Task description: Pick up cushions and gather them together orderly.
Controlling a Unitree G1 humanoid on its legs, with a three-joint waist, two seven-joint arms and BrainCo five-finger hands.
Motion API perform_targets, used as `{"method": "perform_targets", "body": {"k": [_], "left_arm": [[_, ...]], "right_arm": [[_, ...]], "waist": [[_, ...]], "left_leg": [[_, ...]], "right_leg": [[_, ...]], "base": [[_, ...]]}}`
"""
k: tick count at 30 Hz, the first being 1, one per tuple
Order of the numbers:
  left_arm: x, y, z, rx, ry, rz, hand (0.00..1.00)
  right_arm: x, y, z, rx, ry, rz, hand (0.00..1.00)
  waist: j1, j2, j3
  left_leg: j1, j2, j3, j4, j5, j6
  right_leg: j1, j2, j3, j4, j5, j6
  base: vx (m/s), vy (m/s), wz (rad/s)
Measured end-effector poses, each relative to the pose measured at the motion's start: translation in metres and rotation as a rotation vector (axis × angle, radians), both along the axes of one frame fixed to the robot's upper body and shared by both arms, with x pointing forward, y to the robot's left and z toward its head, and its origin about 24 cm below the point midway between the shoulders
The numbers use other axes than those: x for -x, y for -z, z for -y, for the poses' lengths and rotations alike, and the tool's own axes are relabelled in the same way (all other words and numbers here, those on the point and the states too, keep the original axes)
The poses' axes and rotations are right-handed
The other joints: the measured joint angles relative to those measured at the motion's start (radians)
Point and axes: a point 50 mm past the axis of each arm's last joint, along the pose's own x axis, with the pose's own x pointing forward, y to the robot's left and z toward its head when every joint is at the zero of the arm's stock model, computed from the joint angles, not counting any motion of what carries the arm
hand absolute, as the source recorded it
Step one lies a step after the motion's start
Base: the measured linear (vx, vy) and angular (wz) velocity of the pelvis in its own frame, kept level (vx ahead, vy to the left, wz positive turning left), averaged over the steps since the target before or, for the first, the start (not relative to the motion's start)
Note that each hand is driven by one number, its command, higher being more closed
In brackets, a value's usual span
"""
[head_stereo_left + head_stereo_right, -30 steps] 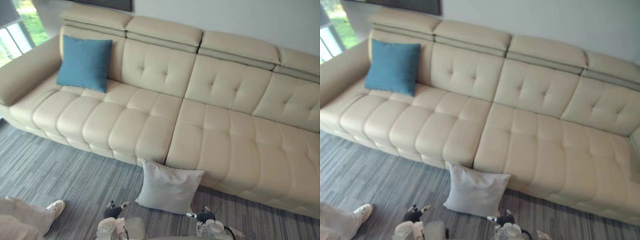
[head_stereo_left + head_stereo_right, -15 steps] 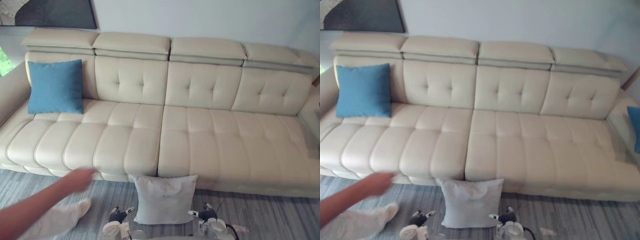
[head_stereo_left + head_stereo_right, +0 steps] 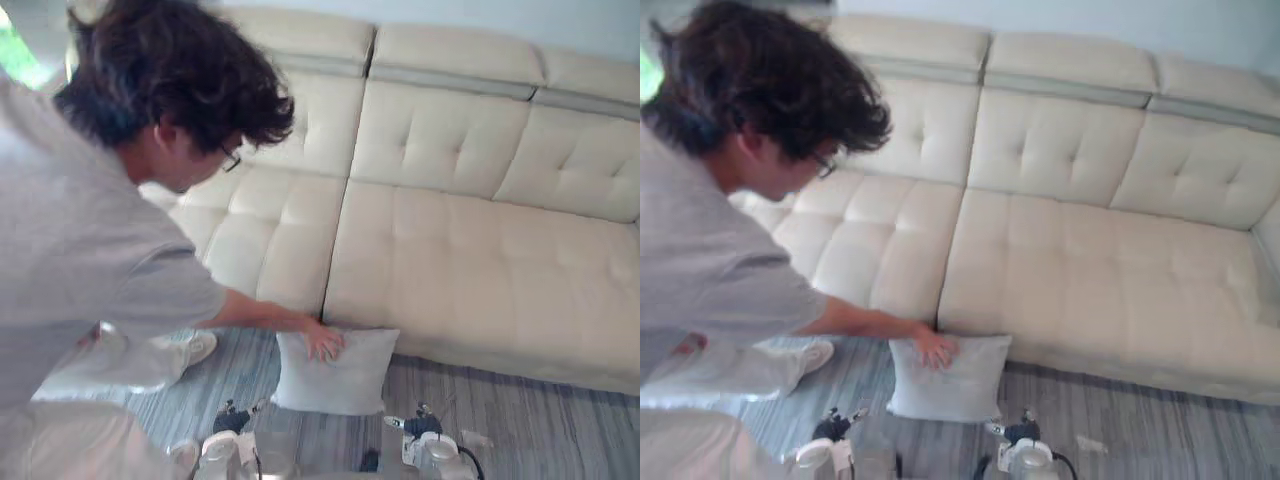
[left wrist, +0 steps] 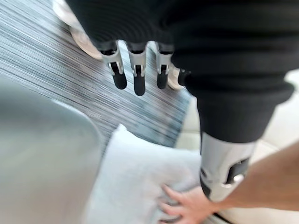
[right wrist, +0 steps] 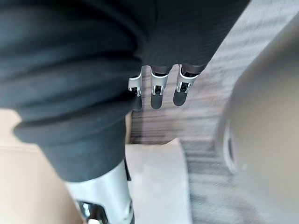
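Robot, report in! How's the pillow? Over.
Left hand open, right hand open, both empty. Grey cushion on floor against sofa. Person's hand on it, in the way.

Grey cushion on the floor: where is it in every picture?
Left eye view: grey cushion low centre, against the sofa front, person's hand on it.
Right eye view: low centre too.
Left wrist view: beyond the left hand, under the person's hand.
Right wrist view: beyond the right hand.
Shared landmark: striped grey floor.
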Motion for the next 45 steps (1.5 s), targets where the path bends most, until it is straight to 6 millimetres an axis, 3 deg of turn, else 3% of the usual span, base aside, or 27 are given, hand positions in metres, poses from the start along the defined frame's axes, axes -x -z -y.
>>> {"method": "perform_targets", "body": {"k": [2, 6, 9, 16, 21, 28, 37, 43, 45], "left_arm": [[-0.018, -0.009, 0.001, -0.013, 0.006, 0.054, 0.00], [-0.048, -0.029, 0.000, -0.030, -0.007, 0.162, 0.00], [-0.068, -0.044, -0.004, -0.050, -0.020, 0.228, 0.00], [-0.118, -0.088, -0.006, -0.069, -0.043, 0.411, 0.00], [-0.133, -0.105, -0.006, -0.075, -0.048, 0.475, 0.00], [-0.140, -0.114, 0.003, -0.066, -0.030, 0.516, 0.00], [-0.120, -0.094, 0.017, -0.070, 0.040, 0.458, 0.00], [-0.078, -0.055, 0.018, -0.048, 0.061, 0.304, 0.00], [-0.056, -0.037, 0.016, -0.038, 0.067, 0.218, 0.00]], "right_arm": [[-0.017, -0.010, 0.007, 0.022, 0.018, 0.061, 0.00], [-0.044, -0.028, 0.012, 0.038, 0.044, 0.160, 0.00], [-0.064, -0.040, 0.009, 0.031, 0.064, 0.216, 0.00], [-0.128, -0.098, 0.000, 0.031, 0.077, 0.451, 0.00], [-0.148, -0.120, -0.005, 0.022, 0.068, 0.524, 0.00], [-0.149, -0.125, -0.001, 0.042, 0.081, 0.552, 0.00], [-0.116, -0.089, -0.017, 0.018, 0.032, 0.448, 0.00], [-0.074, -0.055, -0.016, 0.035, -0.019, 0.314, 0.00], [-0.047, -0.036, -0.012, 0.046, -0.031, 0.225, 0.00]], "waist": [[0.002, 0.000, 0.048], [0.002, -0.004, 0.094], [0.002, -0.015, 0.138], [-0.001, -0.031, 0.228], [-0.003, -0.033, 0.246], [-0.008, -0.033, 0.246], [-0.010, -0.037, 0.245], [-0.010, -0.060, 0.216], [-0.010, -0.068, 0.124]], "left_leg": [[-0.101, 0.000, -0.008, 0.106, -0.050, 0.001], [-0.284, 0.001, -0.022, 0.244, -0.070, 0.005], [-0.380, 0.001, -0.034, 0.288, -0.066, 0.008], [-0.605, 0.001, -0.056, 0.364, -0.032, 0.001], [-0.660, 0.004, -0.064, 0.379, -0.017, -0.011], [-0.639, 0.000, -0.075, 0.334, 0.004, -0.017], [-0.382, -0.018, -0.052, 0.035, 0.117, -0.019], [-0.144, -0.026, -0.028, -0.182, 0.181, -0.027], [-0.099, -0.025, -0.028, -0.230, 0.190, -0.032]], "right_leg": [[-0.109, -0.023, 0.016, 0.126, -0.051, -0.006], [-0.294, -0.042, 0.041, 0.267, -0.075, -0.018], [-0.389, -0.049, 0.046, 0.314, -0.073, -0.027], [-0.614, -0.056, 0.048, 0.409, -0.056, -0.068], [-0.669, -0.054, 0.044, 0.427, -0.050, -0.077], [-0.635, -0.053, 0.024, 0.378, -0.035, -0.085], [-0.391, -0.036, -0.012, 0.114, 0.055, -0.082], [-0.179, -0.016, -0.032, -0.055, 0.090, -0.070], [-0.133, -0.001, -0.042, -0.106, 0.096, -0.067]], "base": [[-0.32, 0.022, 0.02], [-0.28, 0.020, -0.03], [-0.22, -0.002, -0.01], [-0.11, -0.031, 0.01], [0.01, -0.031, -0.02], [0.01, -0.013, 0.05], [0.04, -0.016, 0.07], [0.08, -0.027, 0.04], [0.16, -0.031, 0.01]]}}
